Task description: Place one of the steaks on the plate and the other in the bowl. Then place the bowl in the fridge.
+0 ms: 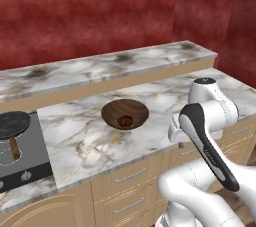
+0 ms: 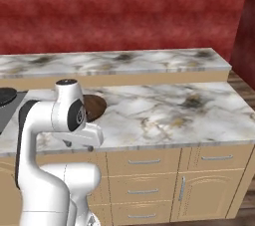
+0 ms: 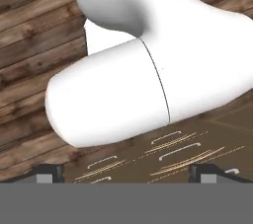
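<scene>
Sitting at the frame's centre on the marble counter (image 1: pixel 100 136), the wooden bowl (image 1: pixel 125 113) held one dark steak (image 1: pixel 124 120); the gripper (image 3: pixel 126 173) stood released, fingertips wide apart, grasping nothing

Steak (image 1: pixel 125 120) in bowl (image 1: pixel 112 111) on counter (image 1: pixel 90 136), right of stove (image 1: pixel 30 153)

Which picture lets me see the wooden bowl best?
The left base view: the whole bowl sits open on the marble counter, with a dark steak inside. In the right base view the arm hides most of it, leaving just a brown edge.
</scene>
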